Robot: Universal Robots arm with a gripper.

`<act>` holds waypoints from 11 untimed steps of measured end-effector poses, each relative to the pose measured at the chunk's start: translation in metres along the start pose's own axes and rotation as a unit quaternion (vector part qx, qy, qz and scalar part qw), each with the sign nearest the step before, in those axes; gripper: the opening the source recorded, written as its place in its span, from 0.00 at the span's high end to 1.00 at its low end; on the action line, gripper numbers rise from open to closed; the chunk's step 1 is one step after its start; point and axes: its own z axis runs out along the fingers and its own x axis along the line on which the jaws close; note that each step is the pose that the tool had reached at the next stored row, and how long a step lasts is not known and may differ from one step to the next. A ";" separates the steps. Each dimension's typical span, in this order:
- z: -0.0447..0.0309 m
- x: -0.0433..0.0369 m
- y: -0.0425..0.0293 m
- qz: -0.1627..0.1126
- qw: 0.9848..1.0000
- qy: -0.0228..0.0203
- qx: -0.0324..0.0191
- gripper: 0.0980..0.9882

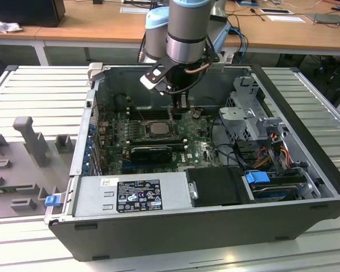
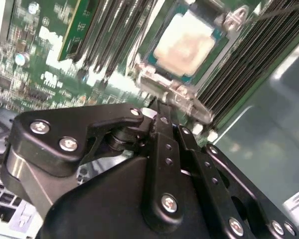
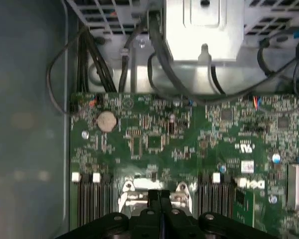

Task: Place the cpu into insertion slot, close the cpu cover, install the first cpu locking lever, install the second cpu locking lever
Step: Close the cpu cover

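Your gripper [image 2: 162, 107] is pinched shut, nothing btwn the fingers, tips right at the metal edge of the cpu cover [image 2: 157, 79]. The cpu [image 2: 186, 42] sits in the insertion slot [image 1: 147, 129], and the cover looks down over it, so prob. lever work. Press w/ the closed tips, slow, staying on the metal edge. Mind the memory slots [image 2: 249, 64] just beside the socket & the loose cables [image 3: 159, 59] nearby.

The black gripper [image 2: 161, 112], fingers pressed together, has its tips just beside the metal edge of the cpu cover [image 2: 157, 82]. The pale cpu [image 2: 186, 42] sits within that frame on the green board [image 2: 45, 79], between dark ribbed rows [image 2: 249, 59].
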 end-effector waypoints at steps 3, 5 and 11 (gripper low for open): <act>0.0062 -0.0002 -0.0089 0.000 1.000 0.000 0.000 0.99; 0.0100 -0.0002 -0.0107 0.000 1.000 0.000 0.000 0.99; 0.0151 -0.0004 -0.0210 0.000 1.000 0.000 0.000 0.99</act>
